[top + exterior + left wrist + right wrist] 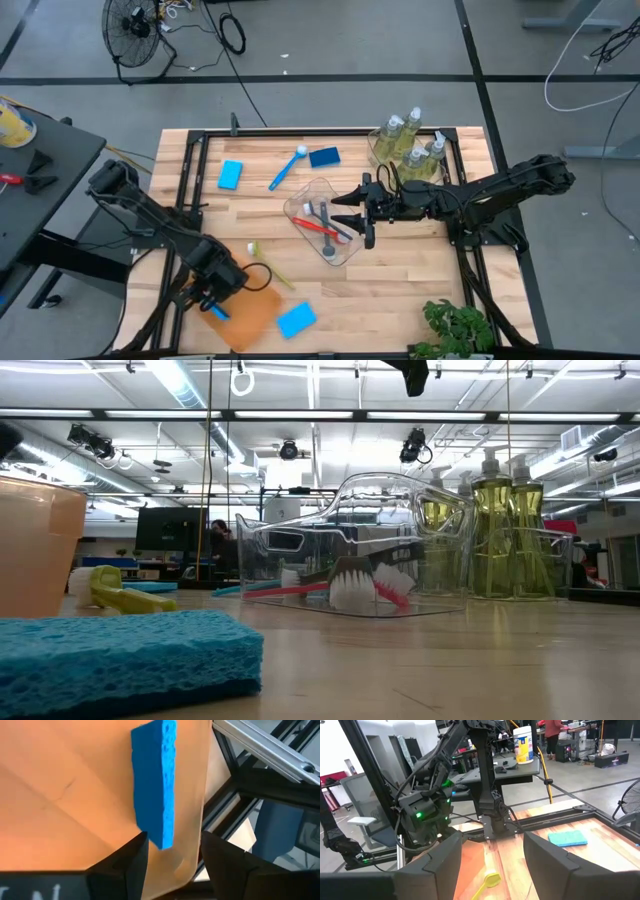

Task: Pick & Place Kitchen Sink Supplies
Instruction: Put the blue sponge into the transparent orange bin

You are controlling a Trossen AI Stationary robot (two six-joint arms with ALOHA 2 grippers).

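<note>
One blue sponge (155, 782) lies in the orange tub (60, 805), left gripper (172, 852) parted around it; withdrawing seems next.

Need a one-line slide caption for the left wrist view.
Left gripper, fingers open, over a flat blue rectangular sponge standing on edge in the orange tub.

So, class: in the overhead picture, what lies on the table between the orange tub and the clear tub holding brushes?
In the high view, a yellow-green brush lies on bare wood between the orange tub and the clear tub.
</note>
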